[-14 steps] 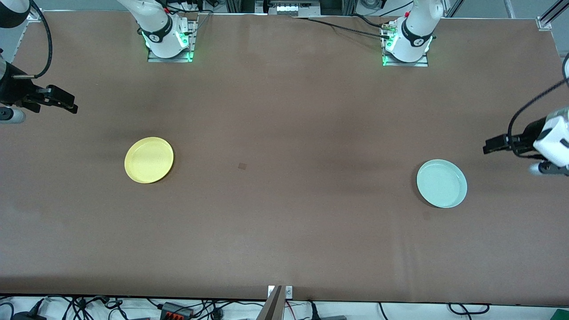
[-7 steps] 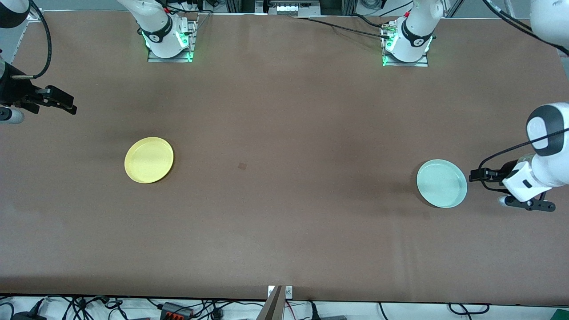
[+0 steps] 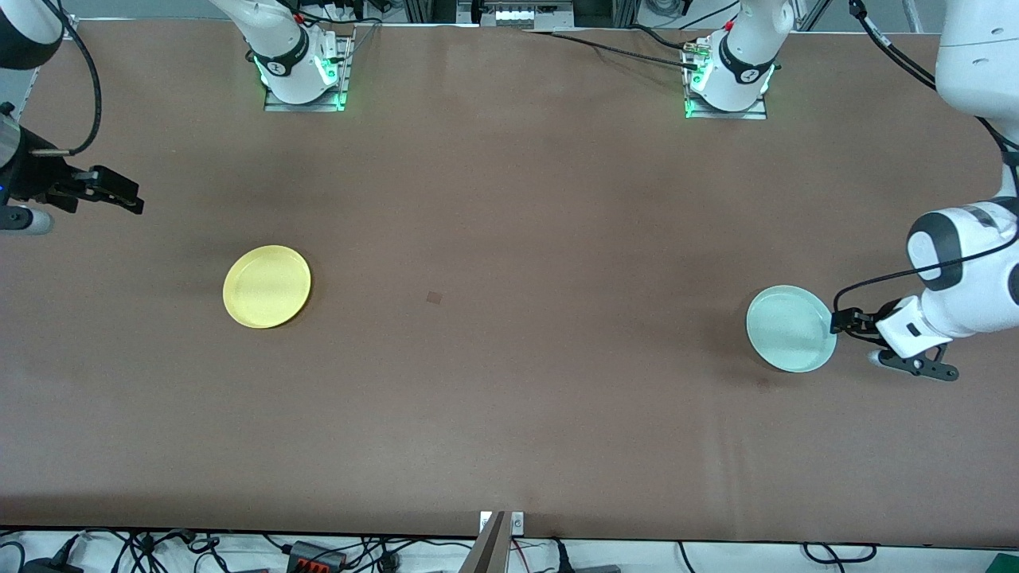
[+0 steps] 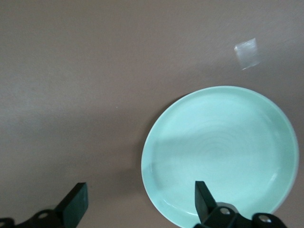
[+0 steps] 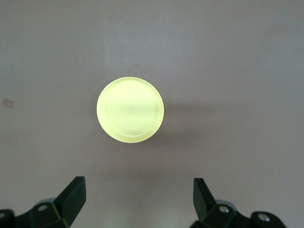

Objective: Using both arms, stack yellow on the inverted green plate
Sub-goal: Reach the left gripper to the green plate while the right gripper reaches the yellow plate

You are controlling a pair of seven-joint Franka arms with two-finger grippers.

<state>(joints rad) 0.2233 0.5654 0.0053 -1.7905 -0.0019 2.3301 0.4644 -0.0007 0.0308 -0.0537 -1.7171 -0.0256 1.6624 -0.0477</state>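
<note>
1. The left claw (image 3: 837, 321) stands wide open and holds nothing. It sits low at the green plate's (image 3: 790, 329) rim, on the side toward the left arm's end of the table (image 3: 509, 398). In the left wrist view one black finger (image 4: 203, 198) overlaps the plate's edge and the other finger is over bare table; whether the finger touches the rim cannot be told.
2. The right claw (image 3: 119, 197) is also spread wide and empty. It hangs over the table at the right arm's end, well apart from the yellow plate (image 3: 267, 286).
3. The green plate lies flat, hollow side up, its low rim raised around a smooth floor with faint rings. Being round, it has no long axis.
4. The yellow plate also lies flat and upright on the table, far from the green plate, toward the right arm's end. In the right wrist view it lies between and ahead of the open fingers (image 5: 73, 194).
5. A small square patch (image 3: 434, 298) marks the table between the two plates, closer to the yellow plate.
</note>
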